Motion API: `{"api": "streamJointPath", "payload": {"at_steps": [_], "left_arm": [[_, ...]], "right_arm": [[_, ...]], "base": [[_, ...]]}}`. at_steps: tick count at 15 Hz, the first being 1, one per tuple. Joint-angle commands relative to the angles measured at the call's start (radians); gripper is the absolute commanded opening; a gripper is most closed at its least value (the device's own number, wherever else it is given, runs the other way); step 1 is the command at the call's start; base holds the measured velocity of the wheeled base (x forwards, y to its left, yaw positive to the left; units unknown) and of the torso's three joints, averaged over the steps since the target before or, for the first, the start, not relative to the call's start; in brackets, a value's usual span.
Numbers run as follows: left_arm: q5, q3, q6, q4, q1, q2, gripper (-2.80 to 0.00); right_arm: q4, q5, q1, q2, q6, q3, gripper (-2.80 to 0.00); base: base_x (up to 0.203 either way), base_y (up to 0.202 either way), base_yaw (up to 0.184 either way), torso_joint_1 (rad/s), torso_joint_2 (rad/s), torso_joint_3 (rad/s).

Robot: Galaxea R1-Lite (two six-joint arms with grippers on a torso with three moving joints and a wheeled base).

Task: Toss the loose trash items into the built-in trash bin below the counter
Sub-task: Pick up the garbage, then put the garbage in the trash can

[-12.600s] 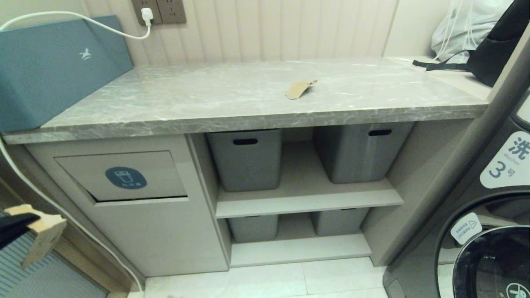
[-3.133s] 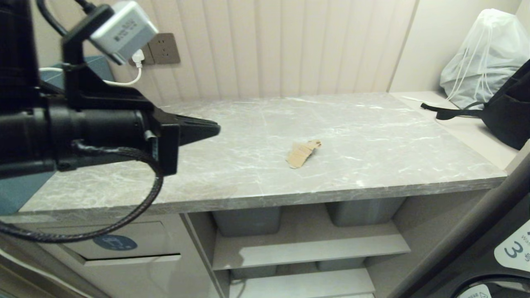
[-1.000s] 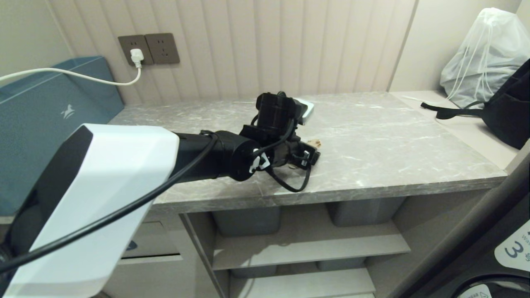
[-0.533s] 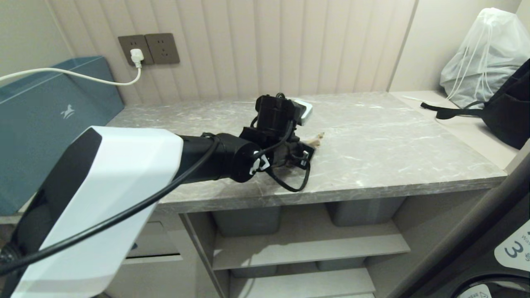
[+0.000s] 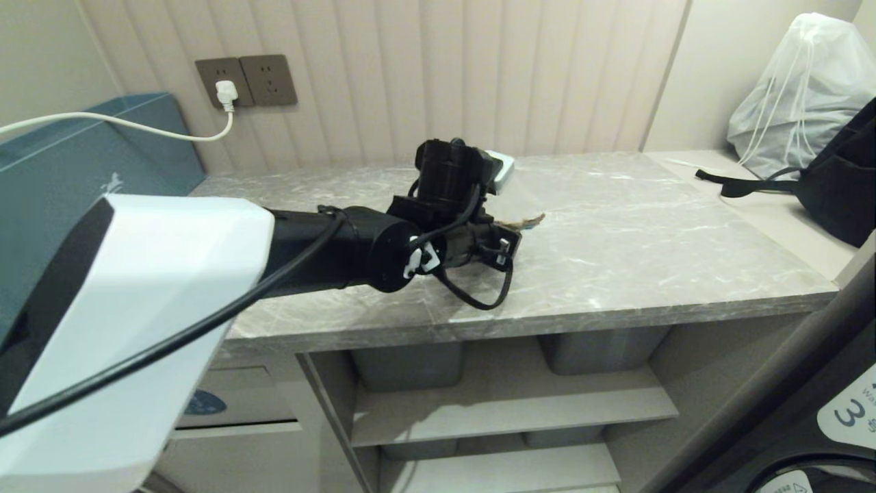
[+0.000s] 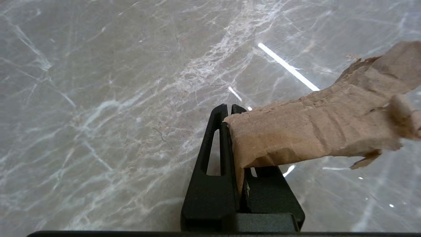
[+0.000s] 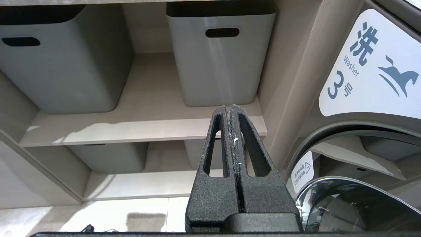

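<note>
Probably a shared laundry room: numbered washer (image 7: 371,65) beside a marble counter (image 5: 616,260) over storage tubs (image 7: 220,56).

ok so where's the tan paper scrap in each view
Head view: tan paper scrap pokes out past the left gripper, above mid-counter.
Left wrist view: scrap pinched in the shut jaws, trailing sideways.
Right wrist view: not in it.
Shared landmark: grey marble counter.

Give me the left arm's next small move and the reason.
Probably lift straight up a little. The left gripper is shut on the tan paper scrap, most of which sticks out sideways just above the counter. Clearing the stone first should keep it from dragging before the carry to the bin flap.
</note>
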Motion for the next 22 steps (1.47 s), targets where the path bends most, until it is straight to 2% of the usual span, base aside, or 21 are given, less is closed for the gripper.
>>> {"api": "streamJointPath", "payload": {"at_steps": [1, 3, 5, 7, 9, 11, 13, 16, 18, 19, 22], "left_arm": [[0.002, 0.019, -0.015, 0.005, -0.004, -0.076, -2.80], [0.002, 0.092, -0.064, 0.030, -0.005, -0.265, -2.80], [0.003, 0.218, -0.163, 0.056, 0.002, -0.530, -2.80], [0.001, 0.365, -0.268, 0.083, 0.053, -0.775, -2.80], [-0.025, 0.537, -0.365, 0.127, 0.180, -0.995, -2.80], [-0.078, 0.719, -0.456, 0.173, 0.378, -1.178, -2.80], [-0.113, 0.892, -0.521, 0.201, 0.518, -1.307, -2.80], [-0.120, 1.116, -0.566, 0.215, 0.606, -1.455, -2.80], [-0.079, 1.262, -0.579, 0.214, 0.626, -1.539, -2.80], [-0.057, 1.323, -0.614, 0.213, 0.632, -1.578, -2.80], [-0.002, 1.352, -0.896, 0.258, 0.638, -1.586, -2.80]], "right_arm": [[0.000, 0.000, 0.000, -0.001, 0.000, 0.000, -2.80], [0.000, 0.000, 0.000, -0.001, 0.000, 0.000, -2.80], [0.000, 0.001, 0.000, -0.001, -0.003, 0.000, -2.80], [0.000, 0.002, 0.000, -0.001, -0.003, 0.000, -2.80], [0.000, 0.002, 0.000, -0.001, -0.003, 0.000, -2.80], [0.000, 0.002, 0.000, -0.001, -0.002, 0.000, -2.80], [0.000, 0.002, 0.000, -0.001, -0.002, 0.000, -2.80], [0.000, 0.000, 0.000, -0.001, -0.002, 0.000, -2.80], [0.000, 0.000, 0.000, -0.001, -0.002, 0.000, -2.80], [0.000, 0.000, 0.000, -0.001, -0.002, 0.000, -2.80], [0.000, 0.000, 0.000, -0.001, -0.002, 0.000, -2.80]], "base": [[0.000, 0.000, 0.000, 0.000, 0.00, 0.000], [0.000, 0.000, 0.000, 0.000, 0.00, 0.000], [0.000, 0.000, 0.000, 0.000, 0.00, 0.000], [0.000, 0.000, 0.000, 0.000, 0.00, 0.000], [0.000, 0.000, 0.000, 0.000, 0.00, 0.000], [0.000, 0.000, 0.000, 0.000, 0.00, 0.000], [0.000, 0.000, 0.000, 0.000, 0.00, 0.000], [0.000, 0.000, 0.000, 0.000, 0.00, 0.000], [0.000, 0.000, 0.000, -0.066, 0.15, 0.095], [0.000, 0.000, 0.000, -0.147, 0.37, 0.199], [0.000, 0.000, 0.000, -0.196, 0.45, 0.254]]}}
